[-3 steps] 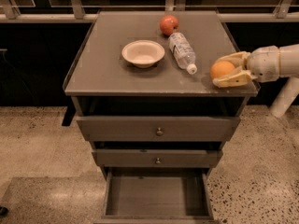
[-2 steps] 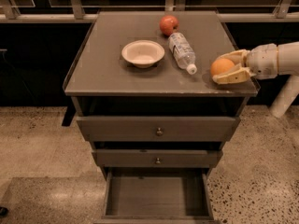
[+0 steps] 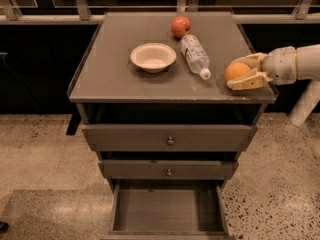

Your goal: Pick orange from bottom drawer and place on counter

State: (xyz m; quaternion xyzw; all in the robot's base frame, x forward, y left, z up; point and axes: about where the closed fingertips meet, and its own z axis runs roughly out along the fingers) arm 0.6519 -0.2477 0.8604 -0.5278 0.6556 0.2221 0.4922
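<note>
The orange [image 3: 235, 70] is between the fingers of my gripper [image 3: 242, 71], which reaches in from the right over the counter's [image 3: 115, 76] front right corner. The fingers are partly open around the orange, and it sits at or just above the grey counter top. The bottom drawer [image 3: 167, 209] is pulled open at the foot of the cabinet, and its bare floor holds nothing.
A white bowl [image 3: 153, 57] stands mid-counter. A clear plastic water bottle [image 3: 195, 55] lies on its side just left of the orange. A red apple [image 3: 180, 27] sits at the back. The two upper drawers [image 3: 170, 139] are closed. A railing runs behind the cabinet.
The gripper and the orange have shifted slightly left and back over the counter's corner. Nothing else has moved.
</note>
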